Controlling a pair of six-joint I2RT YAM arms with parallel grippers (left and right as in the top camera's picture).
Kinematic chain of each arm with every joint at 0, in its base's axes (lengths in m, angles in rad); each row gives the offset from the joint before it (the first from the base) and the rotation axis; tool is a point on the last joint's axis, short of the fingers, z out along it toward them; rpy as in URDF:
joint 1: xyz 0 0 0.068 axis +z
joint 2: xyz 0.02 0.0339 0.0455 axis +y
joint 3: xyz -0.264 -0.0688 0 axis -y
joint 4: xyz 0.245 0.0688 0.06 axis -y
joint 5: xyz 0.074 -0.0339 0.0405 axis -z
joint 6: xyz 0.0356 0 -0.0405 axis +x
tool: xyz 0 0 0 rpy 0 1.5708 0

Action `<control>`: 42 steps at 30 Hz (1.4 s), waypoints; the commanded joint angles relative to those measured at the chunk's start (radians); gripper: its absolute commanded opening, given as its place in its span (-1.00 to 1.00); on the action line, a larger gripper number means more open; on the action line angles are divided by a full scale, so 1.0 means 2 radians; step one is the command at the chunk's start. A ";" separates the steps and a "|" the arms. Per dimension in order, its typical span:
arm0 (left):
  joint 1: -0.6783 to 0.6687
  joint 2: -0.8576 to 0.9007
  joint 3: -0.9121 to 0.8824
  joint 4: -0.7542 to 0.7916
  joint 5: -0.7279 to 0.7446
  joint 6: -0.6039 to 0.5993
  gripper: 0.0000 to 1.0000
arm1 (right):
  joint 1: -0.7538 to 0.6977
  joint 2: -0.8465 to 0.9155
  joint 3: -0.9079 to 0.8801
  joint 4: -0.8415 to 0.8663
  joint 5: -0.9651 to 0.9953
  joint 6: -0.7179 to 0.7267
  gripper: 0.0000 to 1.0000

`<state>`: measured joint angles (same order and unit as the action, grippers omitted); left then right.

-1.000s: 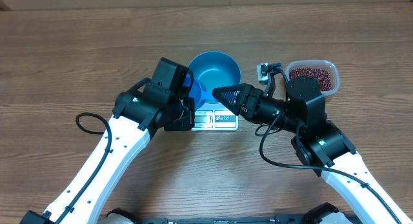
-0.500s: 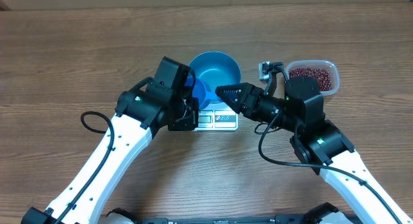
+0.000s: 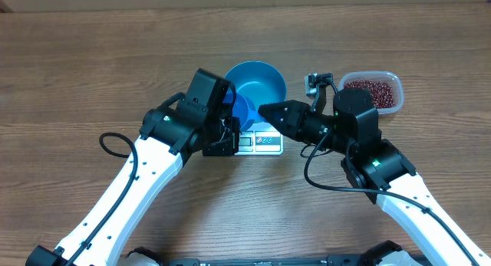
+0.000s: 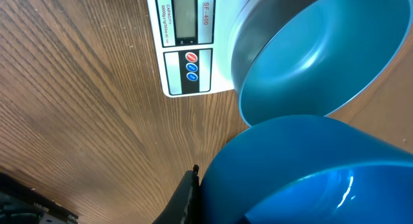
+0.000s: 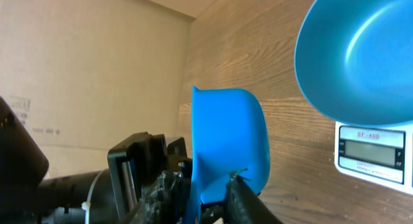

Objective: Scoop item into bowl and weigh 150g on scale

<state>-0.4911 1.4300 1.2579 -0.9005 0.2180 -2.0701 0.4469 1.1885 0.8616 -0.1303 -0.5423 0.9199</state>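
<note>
Wood-grain table (image 3: 92,59) fills every view, with a pale wall at its far edge. The left gripper (image 3: 228,117) is shut on the scoop (image 5: 229,137), but the scoop's own body hides the grip, and the left wrist view shows only one dark finger (image 4: 186,195) beside it. The right gripper (image 5: 205,186) meets the scoop from the right, a finger close on each side of its handle. Whether those fingers clamp it or only flank it cannot be told.

The scoop hangs at the near-left rim of the bowl (image 3: 261,80), which sits on the scale (image 3: 265,142) and covers all but its front panel. The display is too faint to read. Wide wood lies open on the far side and out to the left, while both arms crowd the near side of the scale.

The bowl's inner wall shows smooth teal. The beans (image 3: 372,90) lie in the tub (image 3: 393,102), to the right of the bowl and well apart from it, just behind the right wrist.
</note>
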 commanded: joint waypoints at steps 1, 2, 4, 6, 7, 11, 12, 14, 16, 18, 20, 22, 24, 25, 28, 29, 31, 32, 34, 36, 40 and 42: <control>-0.002 0.005 0.010 0.000 0.006 -0.007 -0.91 | 0.003 0.000 0.011 0.003 0.003 -0.002 -0.60; -0.003 0.005 0.010 0.001 0.005 -0.007 -0.91 | 0.003 0.000 0.011 0.003 0.003 -0.002 -0.63; -0.005 0.005 0.010 0.004 0.006 -0.007 -0.92 | 0.003 0.000 0.011 0.003 0.003 -0.002 -0.67; -0.010 0.007 0.010 0.010 0.003 -0.007 -0.91 | 0.003 0.000 0.011 0.003 0.003 -0.002 -0.67; -0.011 0.008 0.010 0.012 0.004 -0.007 -0.92 | 0.003 0.000 0.011 0.003 0.002 -0.002 -0.68; -0.011 0.013 0.010 0.012 0.004 -0.007 -0.92 | 0.003 0.000 0.011 0.003 0.000 -0.002 -0.69; -0.011 0.014 0.010 0.012 0.006 -0.007 -0.91 | 0.003 0.000 0.011 0.003 0.000 -0.002 -0.69; -0.011 0.017 0.010 0.012 0.006 -0.007 -0.92 | 0.003 0.000 0.011 0.003 0.000 -0.002 -0.69; -0.011 0.019 0.010 0.011 0.006 -0.007 -0.91 | 0.003 0.000 0.011 0.003 0.000 -0.002 -0.74; -0.011 0.019 0.010 0.012 0.006 -0.007 -0.92 | 0.003 0.000 0.011 0.003 0.000 -0.002 -0.74; -0.011 0.019 0.010 0.015 0.006 -0.007 -0.91 | 0.003 0.000 0.011 0.003 0.000 -0.002 -0.75; -0.011 0.019 0.010 0.016 0.006 -0.007 -0.92 | 0.003 0.000 0.011 0.003 0.000 -0.002 -0.78; -0.011 0.019 0.010 0.018 0.006 -0.007 -0.92 | 0.003 0.000 0.011 0.003 -0.001 -0.002 -0.78; -0.011 0.019 0.010 0.019 0.006 -0.007 -0.92 | 0.003 0.000 0.011 0.003 0.000 -0.002 -0.79; -0.011 0.019 0.010 0.019 0.006 -0.007 -0.92 | 0.003 0.000 0.011 0.003 -0.001 -0.002 -0.81; -0.011 0.019 0.010 0.019 0.006 -0.007 -0.91 | 0.003 0.000 0.011 0.003 -0.001 -0.002 -0.85; -0.011 0.019 0.010 0.019 0.006 -0.007 -0.92 | 0.003 0.000 0.011 0.003 -0.001 -0.002 -0.92; -0.011 0.019 0.010 0.020 0.006 -0.007 -0.91 | 0.003 0.000 0.011 0.003 -0.001 -0.002 -0.93; -0.011 0.019 0.010 0.022 0.006 -0.007 -0.92 | 0.003 0.000 0.011 0.003 -0.001 -0.002 -0.92; -0.011 0.019 0.010 0.023 0.006 -0.007 -0.91 | 0.003 0.000 0.011 0.003 -0.001 -0.002 -0.93; -0.011 0.019 0.010 0.023 0.006 -0.007 -0.91 | 0.003 0.000 0.011 0.003 -0.001 -0.002 -0.93; -0.011 0.019 0.010 0.023 0.006 -0.007 -0.91 | 0.003 0.000 0.011 0.003 -0.001 -0.002 -0.92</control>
<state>-0.5091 1.4563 1.2579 -0.8597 0.2283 -2.0701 0.4465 1.1889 0.8612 -0.1352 -0.5201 0.9157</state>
